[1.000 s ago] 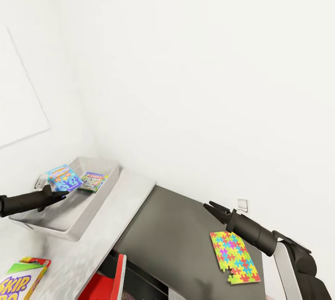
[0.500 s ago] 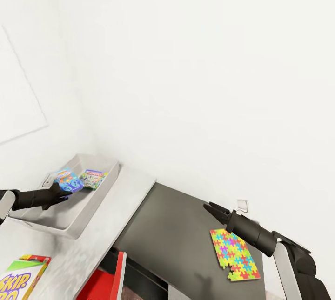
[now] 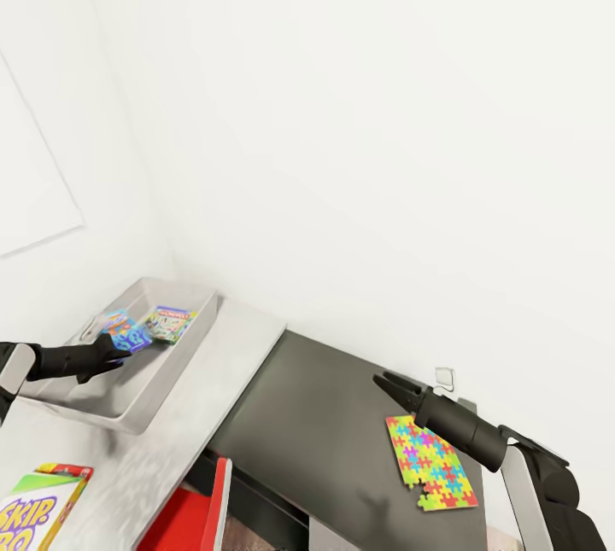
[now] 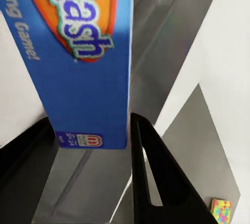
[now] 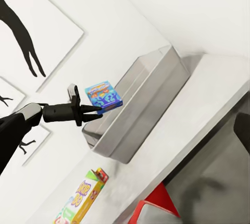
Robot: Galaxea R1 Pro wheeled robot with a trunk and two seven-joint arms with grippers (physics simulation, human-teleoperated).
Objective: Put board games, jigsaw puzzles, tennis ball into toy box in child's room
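Observation:
The toy box [image 3: 128, 414] stands at the far left of the pale table [image 3: 239, 346], in the room's corner. My left gripper [image 3: 115, 352] is over it, shut on the blue board game [image 3: 126, 331]. In the left wrist view the game [image 4: 88, 78] sits between both fingers [image 4: 156, 182]. The Monopoly box [image 3: 172, 325] lies inside the bin beside it. Skip-Bo [image 3: 38, 512] rests on the table's near end. The multicoloured jigsaw puzzle [image 3: 431, 464] lies on the dark side desk [image 3: 325, 431], and my right gripper [image 3: 384, 382] hovers open just above its far corner.
A red object [image 3: 196, 517] sits below the table's near edge. White walls close the corner behind the bin, with black silhouette pictures [image 5: 21, 36] on the left wall. My right wrist's camera shows against the wall behind the side desk.
The blue game in my left gripper has sunk lower into the toy box, next to the Monopoly box. The head view has shifted slightly. The right arm has stayed put.

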